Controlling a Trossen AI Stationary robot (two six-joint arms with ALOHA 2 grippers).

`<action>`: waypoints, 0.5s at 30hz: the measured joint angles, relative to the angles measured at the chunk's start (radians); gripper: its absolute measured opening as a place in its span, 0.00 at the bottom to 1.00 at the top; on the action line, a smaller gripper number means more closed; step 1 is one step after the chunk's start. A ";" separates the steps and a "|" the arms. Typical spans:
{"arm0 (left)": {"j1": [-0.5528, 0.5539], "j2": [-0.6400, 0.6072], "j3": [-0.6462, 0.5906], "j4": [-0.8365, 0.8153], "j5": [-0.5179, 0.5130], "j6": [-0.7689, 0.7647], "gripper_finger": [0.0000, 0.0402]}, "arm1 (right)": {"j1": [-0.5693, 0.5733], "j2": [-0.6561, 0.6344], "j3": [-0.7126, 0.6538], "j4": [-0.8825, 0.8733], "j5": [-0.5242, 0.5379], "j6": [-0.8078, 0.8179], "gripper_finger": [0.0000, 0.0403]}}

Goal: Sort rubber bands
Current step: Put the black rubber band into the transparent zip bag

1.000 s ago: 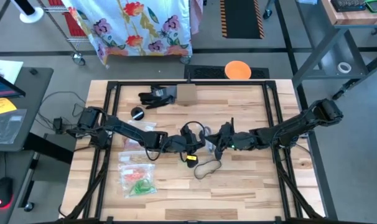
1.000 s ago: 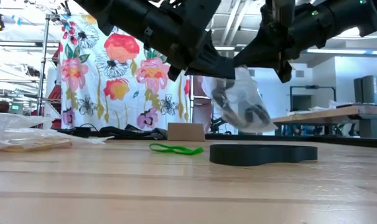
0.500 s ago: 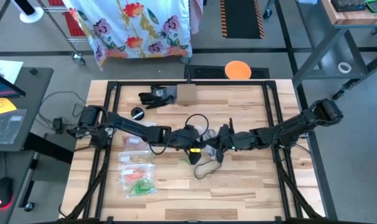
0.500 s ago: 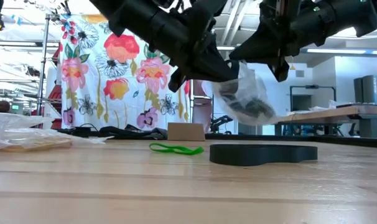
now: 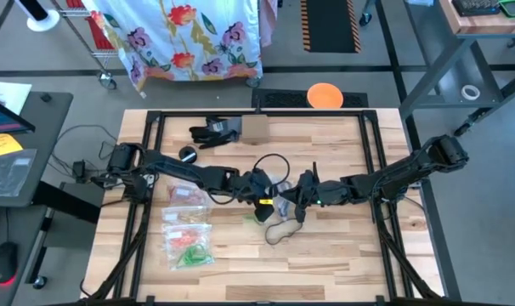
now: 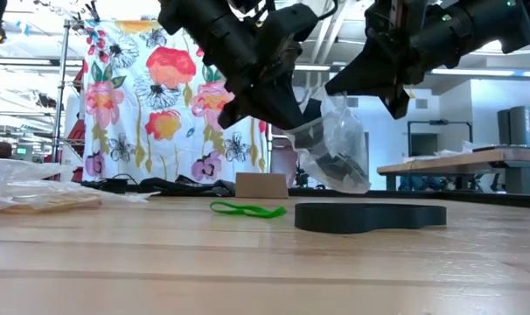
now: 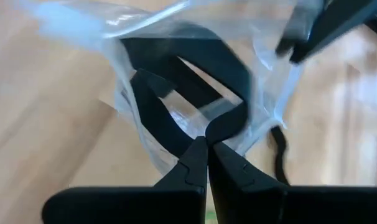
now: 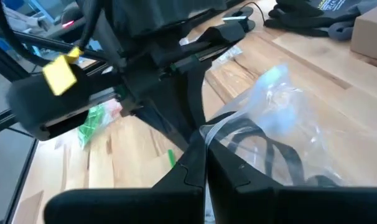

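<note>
left gripper (image 6: 287,122) – holding dark rubber band, putting it into lifted clear bag | right gripper (image 6: 379,87) – pinching its far edge | done: filled bags (image 5: 188,240) beside left arm | left: green band (image 6: 246,209) loose below

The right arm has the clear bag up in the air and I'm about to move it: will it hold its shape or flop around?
Probably floppy: the clear bag hangs crumpled and sagging from the right gripper. The dark bands pooled at its bottom may swing. It looks light, and the thin film could slip.
</note>
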 joint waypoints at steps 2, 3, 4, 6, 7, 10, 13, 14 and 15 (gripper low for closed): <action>0.006 0.000 0.000 -0.003 0.042 -0.017 0.00 | 0.001 0.000 0.000 0.010 0.000 0.000 0.00; 0.010 0.000 0.000 -0.005 0.068 -0.026 0.00 | 0.002 0.000 0.000 0.021 0.001 -0.001 0.00; 0.014 0.000 0.000 -0.004 0.095 -0.031 0.00 | 0.004 0.000 0.000 0.034 0.003 -0.002 0.00; 0.024 0.000 0.000 0.000 0.140 -0.030 0.00 | 0.008 0.000 0.000 0.059 0.003 -0.009 0.00; 0.028 0.000 0.000 0.004 0.156 -0.027 0.00 | 0.011 0.000 0.000 0.061 0.003 -0.010 0.00; 0.038 0.000 0.001 0.036 0.175 -0.027 0.00 | 0.014 0.000 0.000 0.058 0.004 -0.011 0.00; 0.047 0.000 0.021 0.026 0.193 -0.014 0.04 | 0.014 0.000 0.000 0.057 0.005 -0.011 0.00; 0.050 0.000 0.026 0.026 0.209 -0.016 0.07 | 0.014 0.000 0.000 0.054 0.005 -0.011 0.00; 0.054 0.000 0.031 0.027 0.220 -0.020 0.10 | 0.016 0.000 0.000 0.052 0.006 -0.011 0.00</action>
